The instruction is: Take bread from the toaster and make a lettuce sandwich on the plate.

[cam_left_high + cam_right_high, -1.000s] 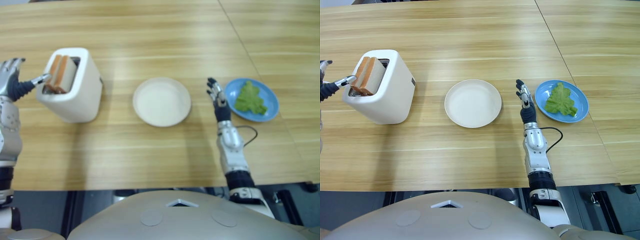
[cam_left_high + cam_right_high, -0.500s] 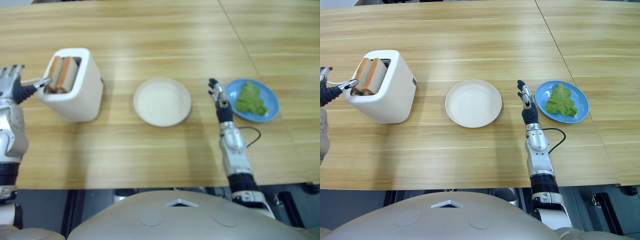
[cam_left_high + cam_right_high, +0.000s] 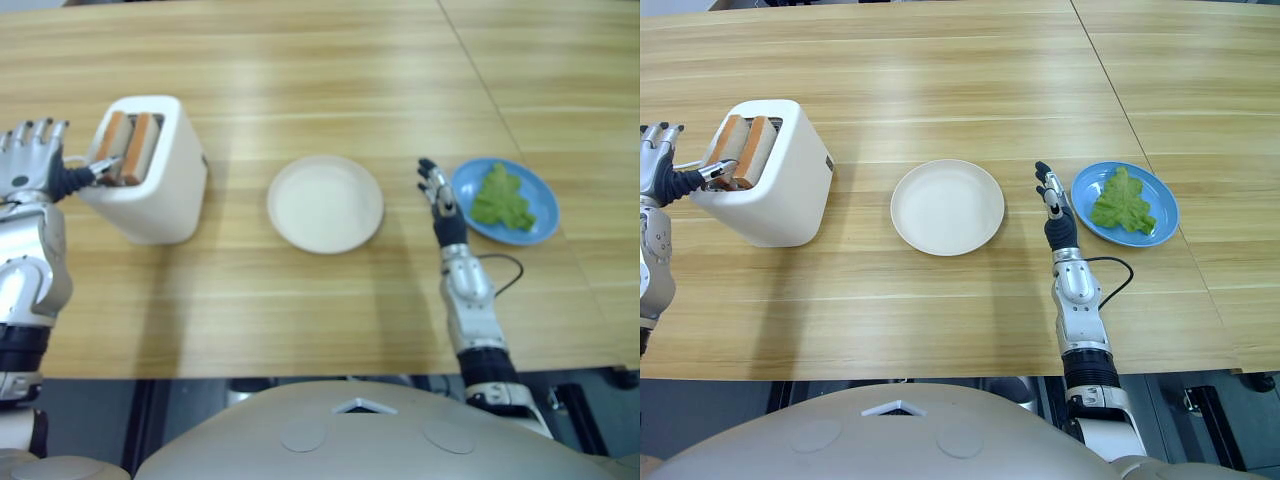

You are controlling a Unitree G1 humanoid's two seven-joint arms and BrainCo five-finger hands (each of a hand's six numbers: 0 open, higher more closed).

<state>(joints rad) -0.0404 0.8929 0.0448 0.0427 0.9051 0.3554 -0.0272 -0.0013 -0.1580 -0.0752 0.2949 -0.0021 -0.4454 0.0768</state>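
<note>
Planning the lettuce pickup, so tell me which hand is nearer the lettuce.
Right. The right hand sits just left of the blue plate holding the lettuce; the left hand is far off, at the toaster's left side.

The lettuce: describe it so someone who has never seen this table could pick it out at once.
On the wooden table, look right of the white toaster and the cream plate in the middle. A blue plate sits beside the right hand, and the lettuce is the crinkled leaf lying on it, the only green thing there.
</note>
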